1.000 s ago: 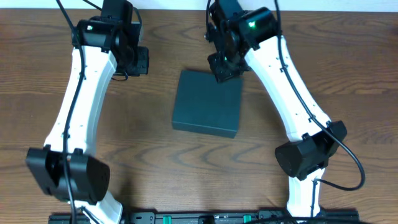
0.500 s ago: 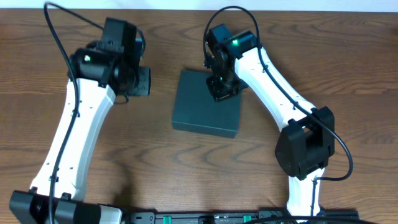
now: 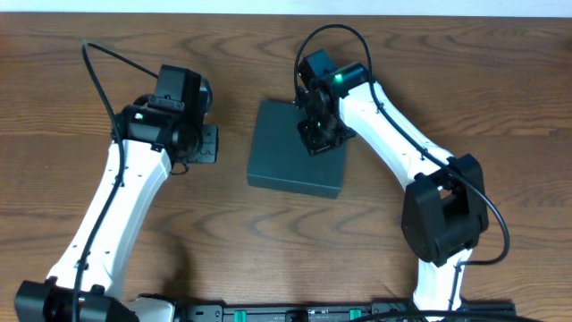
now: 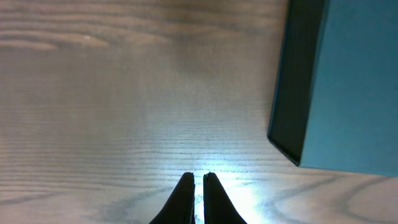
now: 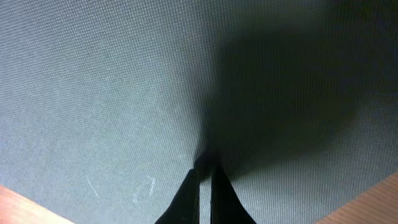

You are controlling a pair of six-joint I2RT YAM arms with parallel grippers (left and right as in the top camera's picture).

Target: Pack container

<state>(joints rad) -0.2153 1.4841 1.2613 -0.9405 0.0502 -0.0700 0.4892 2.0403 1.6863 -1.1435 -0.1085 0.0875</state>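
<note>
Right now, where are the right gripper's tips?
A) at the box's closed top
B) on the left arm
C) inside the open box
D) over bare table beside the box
A: the right wrist view shows the right gripper with its tips shut, right at the textured top of the container, and the overhead view puts it over the closed lid.

One container [image 3: 286, 161]; one table [image 3: 500, 98]; two arms [image 3: 116, 201] [image 3: 393, 125].

Overhead straight down over the table [image 3: 500, 107]; wrist views close, downward; container [image 3: 286, 165] common to all.
</note>
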